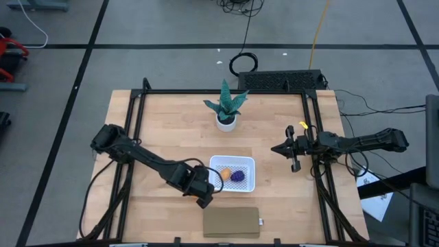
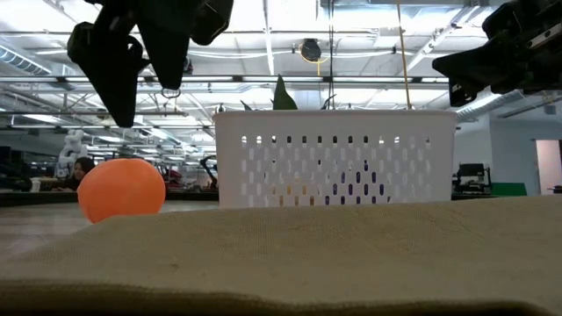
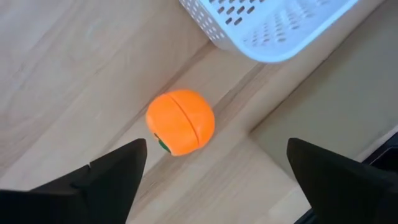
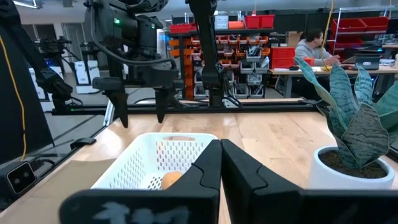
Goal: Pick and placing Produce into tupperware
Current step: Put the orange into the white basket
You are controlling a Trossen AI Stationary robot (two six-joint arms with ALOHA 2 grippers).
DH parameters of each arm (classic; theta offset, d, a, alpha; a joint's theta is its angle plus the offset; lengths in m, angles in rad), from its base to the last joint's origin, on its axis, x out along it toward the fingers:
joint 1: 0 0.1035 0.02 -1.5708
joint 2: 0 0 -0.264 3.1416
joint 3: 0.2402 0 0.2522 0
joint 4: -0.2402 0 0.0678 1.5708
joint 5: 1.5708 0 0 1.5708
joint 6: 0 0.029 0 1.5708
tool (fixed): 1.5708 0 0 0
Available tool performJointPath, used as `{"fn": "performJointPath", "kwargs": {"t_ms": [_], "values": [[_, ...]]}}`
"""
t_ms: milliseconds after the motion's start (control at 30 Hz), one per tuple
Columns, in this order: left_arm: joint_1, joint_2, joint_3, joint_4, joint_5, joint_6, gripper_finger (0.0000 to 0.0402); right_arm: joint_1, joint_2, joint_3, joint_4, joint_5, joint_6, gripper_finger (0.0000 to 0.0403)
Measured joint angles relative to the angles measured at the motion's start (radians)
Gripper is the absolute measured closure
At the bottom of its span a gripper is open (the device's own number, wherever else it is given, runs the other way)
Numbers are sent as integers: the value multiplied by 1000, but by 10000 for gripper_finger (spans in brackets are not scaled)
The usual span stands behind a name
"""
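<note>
Beside the white tupperware (image 1: 233,173), which holds the tan-yellow oval (image 1: 223,173) and purple lump (image 1: 237,176), the orange ball (image 3: 180,122) lies on the counter (image 1: 164,130) beneath the wide-open left tool (image 3: 211,165); the right tool (image 4: 220,163) is closed, empty.

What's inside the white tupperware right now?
The tupperware holds a tan-yellow oval and a purple lump. The orange ball lies outside it on the table, below the left gripper's open jaws.
</note>
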Motion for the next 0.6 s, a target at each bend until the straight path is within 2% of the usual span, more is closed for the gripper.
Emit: {"fn": "performJointPath", "kwargs": {"t_ms": [267, 600], "values": [[-3, 0, 0, -11, -28, -25, 5, 0, 0, 0, -17, 0, 19, 403], [-45, 18, -1, -51, -84, -183, 5, 0, 0, 0, -30, 0, 26, 403]]}}
